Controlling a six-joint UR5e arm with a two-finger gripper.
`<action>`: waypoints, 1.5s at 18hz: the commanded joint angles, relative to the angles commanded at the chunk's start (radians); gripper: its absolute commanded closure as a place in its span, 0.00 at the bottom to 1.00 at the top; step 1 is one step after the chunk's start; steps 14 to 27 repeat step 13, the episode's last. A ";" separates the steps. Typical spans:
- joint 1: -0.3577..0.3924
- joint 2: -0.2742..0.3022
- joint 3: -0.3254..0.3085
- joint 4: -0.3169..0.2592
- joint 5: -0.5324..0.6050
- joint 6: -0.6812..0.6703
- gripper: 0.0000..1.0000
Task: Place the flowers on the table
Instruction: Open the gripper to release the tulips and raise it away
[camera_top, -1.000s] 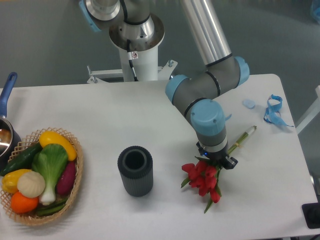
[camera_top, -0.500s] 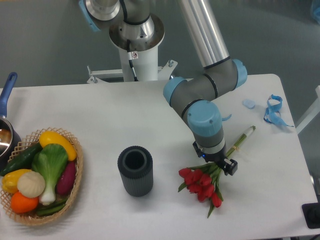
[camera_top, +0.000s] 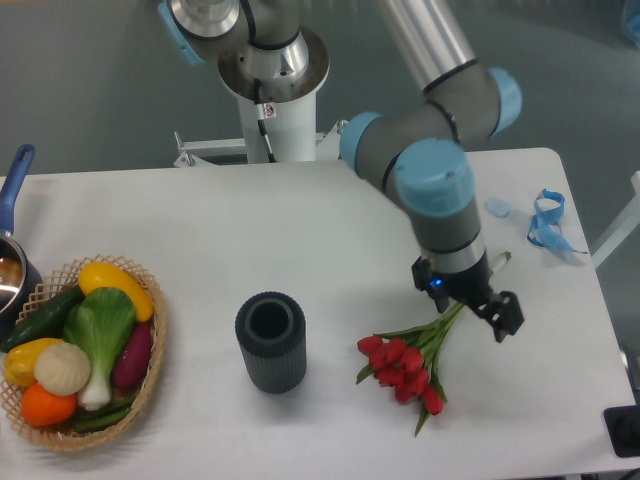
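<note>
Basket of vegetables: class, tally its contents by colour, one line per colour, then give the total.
Basket contents:
Yellow: 2
Green: 3
White: 1
Purple: 1
Orange: 1
Total: 8

Red tulip bunch flat on table.

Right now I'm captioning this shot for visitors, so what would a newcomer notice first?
The red flowers lie on the white table right of centre, with the arm's hand just above their stems and not holding them. A dark ribbed cylinder stands mid-table, and a basket of bright vegetables sits at the left edge.
</note>
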 joint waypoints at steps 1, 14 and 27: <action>0.015 0.012 0.008 -0.037 -0.005 0.031 0.00; 0.244 0.172 -0.046 -0.260 -0.205 0.459 0.00; 0.244 0.172 -0.046 -0.260 -0.205 0.459 0.00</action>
